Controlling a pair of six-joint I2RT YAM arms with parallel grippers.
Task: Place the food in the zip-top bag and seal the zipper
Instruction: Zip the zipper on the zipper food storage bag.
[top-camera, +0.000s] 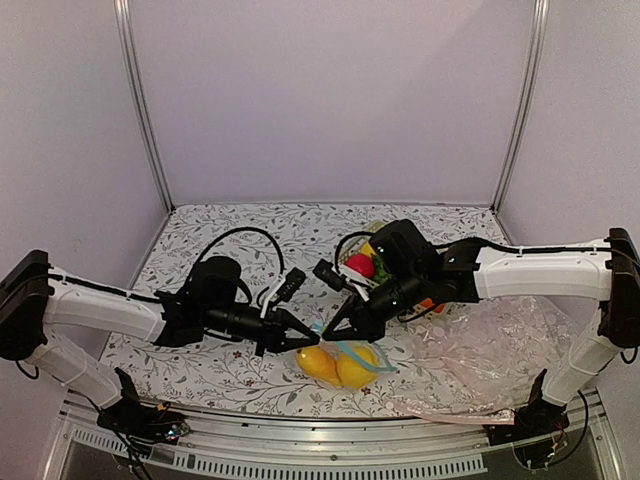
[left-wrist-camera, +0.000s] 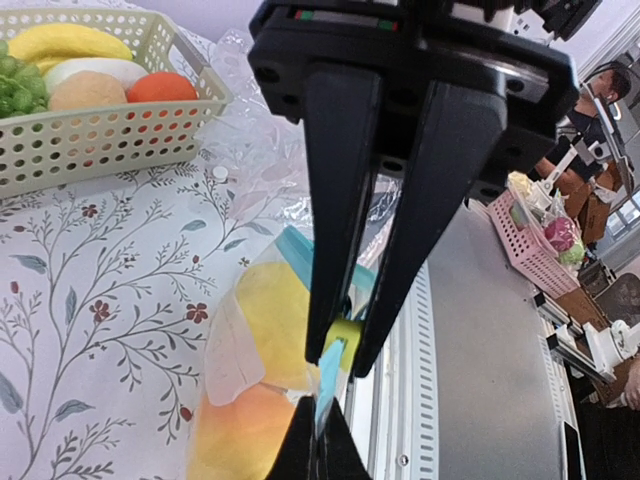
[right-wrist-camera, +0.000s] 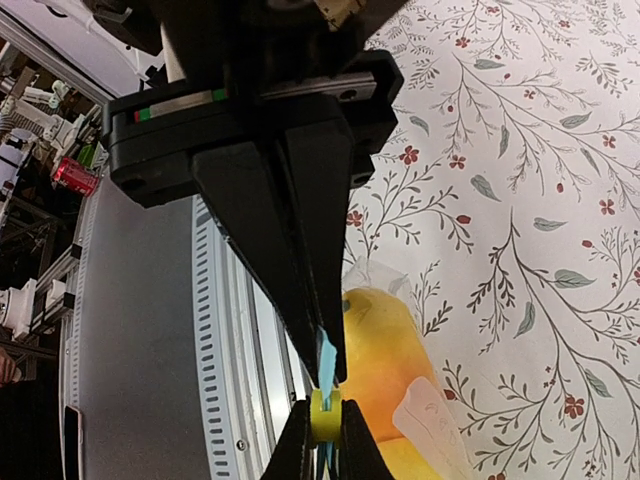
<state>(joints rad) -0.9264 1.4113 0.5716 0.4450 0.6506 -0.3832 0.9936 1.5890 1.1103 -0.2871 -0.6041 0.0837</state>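
The zip-top bag lies near the table's front edge. Inside it are the food pieces, a bright yellow fruit and an orange-yellow one. The light blue zipper curls around the bag's mouth. My left gripper is shut on the zipper's blue strip. My right gripper faces it tip to tip and is shut on the small yellow slider. In the left wrist view both fruits show through the plastic below my left gripper. In the right wrist view my right gripper meets the left fingers.
A cream basket of other toy fruit stands behind the bag, and a red fruit shows by the right arm. A large pinkish clear plastic sheet covers the table's right front. The metal front rail runs just below the bag.
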